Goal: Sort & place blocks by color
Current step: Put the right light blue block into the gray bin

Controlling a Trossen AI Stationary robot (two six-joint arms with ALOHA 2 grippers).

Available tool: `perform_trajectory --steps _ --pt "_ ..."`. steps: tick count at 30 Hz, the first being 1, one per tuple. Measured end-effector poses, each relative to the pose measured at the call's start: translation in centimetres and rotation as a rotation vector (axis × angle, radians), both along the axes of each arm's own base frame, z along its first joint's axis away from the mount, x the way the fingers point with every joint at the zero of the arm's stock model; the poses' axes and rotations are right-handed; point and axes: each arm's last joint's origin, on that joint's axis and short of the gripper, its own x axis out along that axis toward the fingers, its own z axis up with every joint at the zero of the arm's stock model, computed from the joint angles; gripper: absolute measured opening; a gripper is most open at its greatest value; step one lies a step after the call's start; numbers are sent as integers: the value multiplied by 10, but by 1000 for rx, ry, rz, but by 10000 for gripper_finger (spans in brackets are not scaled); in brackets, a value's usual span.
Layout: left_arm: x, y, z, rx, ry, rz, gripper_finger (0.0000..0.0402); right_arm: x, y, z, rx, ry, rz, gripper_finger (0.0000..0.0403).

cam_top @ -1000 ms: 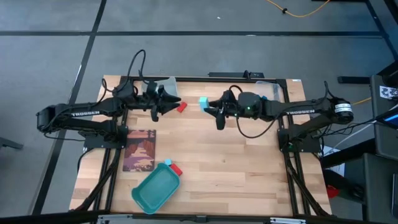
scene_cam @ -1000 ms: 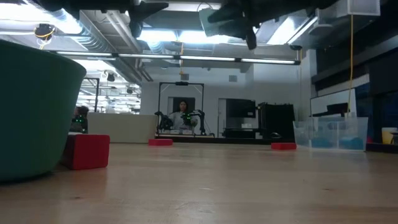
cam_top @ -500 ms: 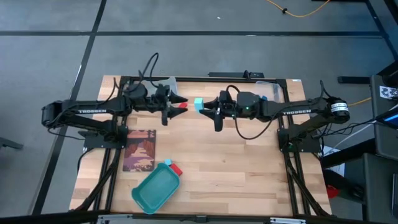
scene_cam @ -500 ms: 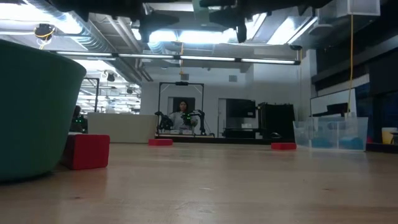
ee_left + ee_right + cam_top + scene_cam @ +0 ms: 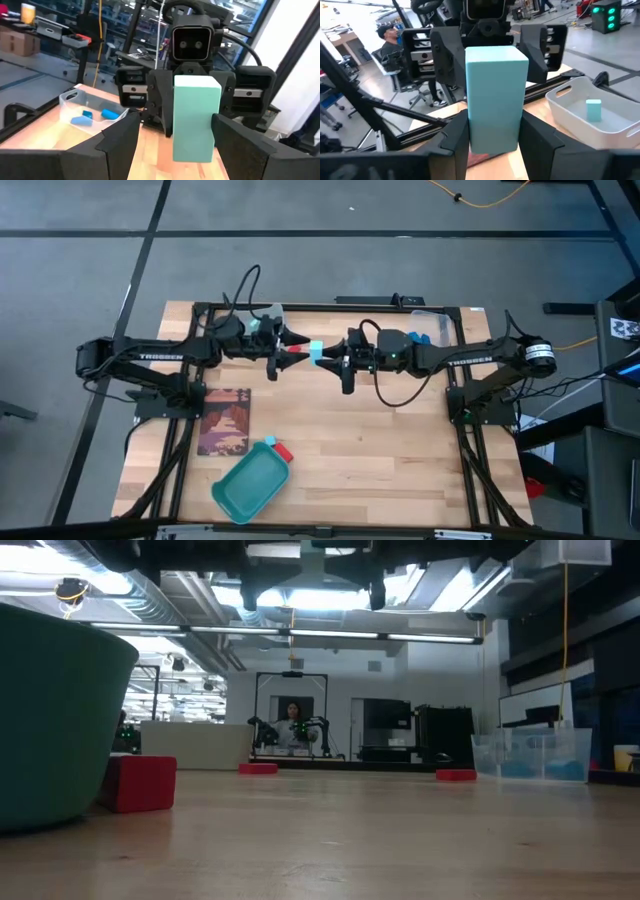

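The light cyan block (image 5: 316, 350) sits in the upper middle of the high view, up in the air above the table's far half, right between the two arms. The right gripper (image 5: 327, 355) has it, fingers clamped on either side of it; in the right wrist view the block (image 5: 496, 97) stands upright between those dark fingers (image 5: 539, 141). Facing it head-on is the left gripper (image 5: 300, 350), fingers spread wide to either side of the block's near end; in the left wrist view they (image 5: 119, 141) stand open, with a gap on the block's left side and the right fingertip overlapping its right edge, holding nothing.

Just below the left fingertips in the high view, a red block (image 5: 291, 358) shows on the wooden table (image 5: 380, 450). Behind the left arm, at the table's upper-left edge, a clear bin (image 5: 592, 117) holds a small cyan block (image 5: 593, 109). At the upper right, another clear bin (image 5: 92, 107) holds blue blocks (image 5: 95, 116). Down at the lower left of the high view lies the teal tray (image 5: 250, 485), with a red block (image 5: 283, 451) and a small cyan one (image 5: 269, 441) touching its upper corner. A brown card (image 5: 224, 421) lies above the tray, to its left.
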Motion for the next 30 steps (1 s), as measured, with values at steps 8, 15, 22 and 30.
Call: perform_trajectory --steps 8,15,22,30 --pt "-1 -2 2 28 -14 -48 246 0 0 0 1 -2 22 135" --pt "-8 -8 11 27 -52 -189 247 0 -4 -1 -16 11 3 135" --pt "-3 -11 7 36 -32 -88 247 0 -5 -2 -15 16 -5 135" --pt "0 -14 9 103 -3 18 247 0 -5 -1 5 5 -5 135"
